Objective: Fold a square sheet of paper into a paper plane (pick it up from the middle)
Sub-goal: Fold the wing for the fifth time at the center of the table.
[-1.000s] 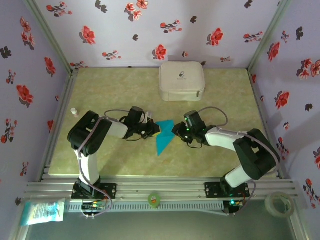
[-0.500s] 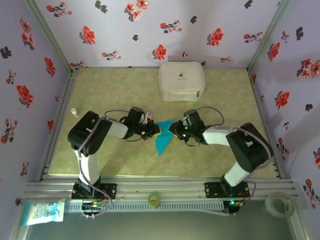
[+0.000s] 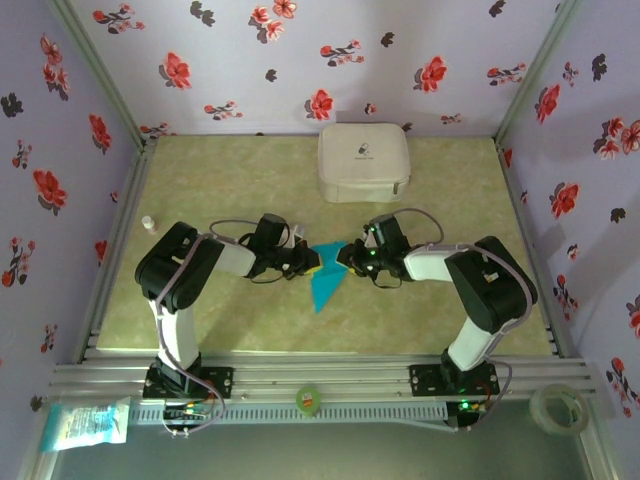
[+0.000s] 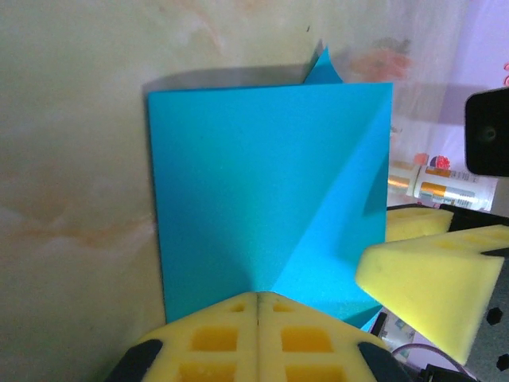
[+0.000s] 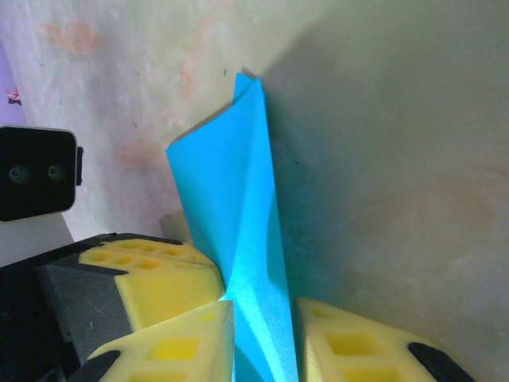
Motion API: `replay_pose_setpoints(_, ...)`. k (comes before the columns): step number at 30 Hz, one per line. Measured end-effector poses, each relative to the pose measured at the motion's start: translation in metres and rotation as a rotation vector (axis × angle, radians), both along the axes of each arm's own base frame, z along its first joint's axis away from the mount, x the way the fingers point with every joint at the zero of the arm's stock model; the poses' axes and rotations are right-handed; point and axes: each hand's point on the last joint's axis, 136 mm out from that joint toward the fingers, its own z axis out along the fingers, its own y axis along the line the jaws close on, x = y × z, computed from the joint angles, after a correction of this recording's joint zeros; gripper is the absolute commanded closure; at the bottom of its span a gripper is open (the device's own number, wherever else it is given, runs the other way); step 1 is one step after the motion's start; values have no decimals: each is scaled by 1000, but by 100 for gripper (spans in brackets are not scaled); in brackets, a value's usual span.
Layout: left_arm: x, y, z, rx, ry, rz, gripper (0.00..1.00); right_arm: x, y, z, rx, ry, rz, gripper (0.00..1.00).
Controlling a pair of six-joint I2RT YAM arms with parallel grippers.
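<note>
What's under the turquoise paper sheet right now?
Beige marbled tabletop shows beside the folded turquoise-blue paper sheet, with shadow along one edge. Whatever lies directly beneath is covered. Its near edge vanishes between the yellow foam fingers of the left gripper.

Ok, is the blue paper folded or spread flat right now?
Folded: the sheet of paper shows a diagonal crease with overlapping layers, held in the left gripper.

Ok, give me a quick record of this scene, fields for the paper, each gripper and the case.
Paper: sheet of paper, turquoise, partly folded, diagonal crease, mid-table.
Left gripper: shut on the sheet's edge.
Right gripper: pads closing on both sides of the sheet, not yet gripping.
White case: farther back, apart from the sheet.
Progress: not yet a plane.
</note>
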Motion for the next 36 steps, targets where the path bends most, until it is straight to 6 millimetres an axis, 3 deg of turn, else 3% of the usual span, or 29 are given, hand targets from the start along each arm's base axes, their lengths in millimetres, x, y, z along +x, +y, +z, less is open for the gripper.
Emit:
replay_pose_setpoints(8,0,0,0,0,-2,-2,100,4,-1,1,7,-10,39,79)
replay_pose_setpoints(16,-1,0,0,-2,0,-5,100,0,0,-3,5,6,59,91)
replay_pose_setpoints(21,0,0,2,-5,-3,-5,85,0,0,-3,8,10,57,95)
replay_pose_setpoints(25,2,2,19,-12,-28,4,73,2,0,-2,15,16,34,97)
replay_pose_setpoints(31,8,7,69,-27,-179,-3,72,6,-9,4,22,4,-64,97)
replay_pose_setpoints(36,6,15,82,6,-260,-16,72,10,-16,4,42,5,-162,96)
